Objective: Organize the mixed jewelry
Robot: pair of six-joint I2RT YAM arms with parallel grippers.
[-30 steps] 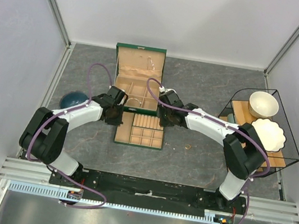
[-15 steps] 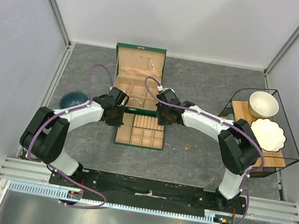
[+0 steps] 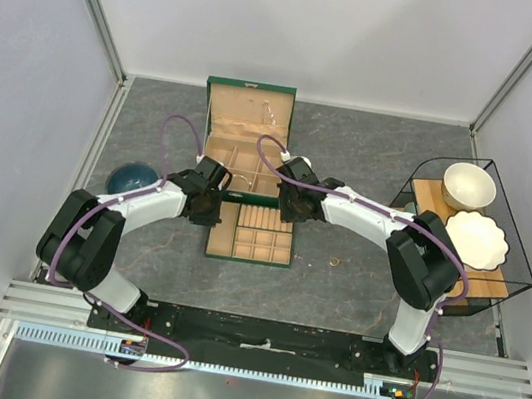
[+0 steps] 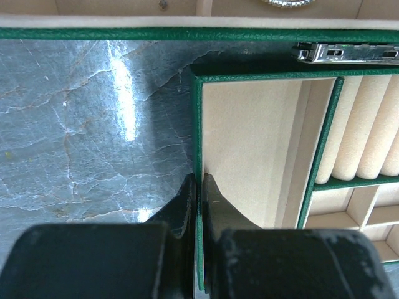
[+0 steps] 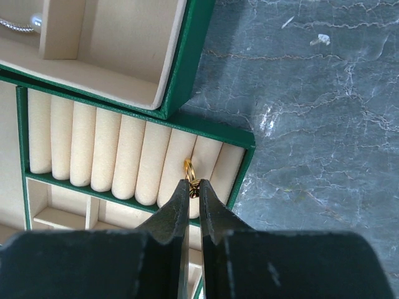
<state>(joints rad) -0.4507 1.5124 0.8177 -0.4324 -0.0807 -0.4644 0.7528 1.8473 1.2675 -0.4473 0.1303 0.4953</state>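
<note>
The tan compartmented tray (image 3: 263, 252) lies in front of the open green box (image 3: 217, 139). My left gripper (image 3: 212, 209) is shut on the tray's green left wall (image 4: 197, 124), one finger on each side (image 4: 198, 180). My right gripper (image 3: 285, 208) is shut on a small gold ring (image 5: 189, 168) and holds it at the cream ring rolls (image 5: 118, 152) near the tray's right end; the gripper shows in the right wrist view (image 5: 194, 185). A thin silver piece (image 5: 19, 25) lies in a box compartment. The bangle cannot be made out.
A dark blue bowl (image 3: 132, 177) sits behind the left arm. A black wire rack (image 3: 514, 261) at the right holds a tan bowl (image 3: 469, 186) and a white scalloped dish (image 3: 476, 239). A tiny piece (image 3: 335, 262) lies on the grey table right of the tray.
My right gripper has barely moved, still over the tray's ring rolls near the box's front edge. My left gripper has barely moved.
</note>
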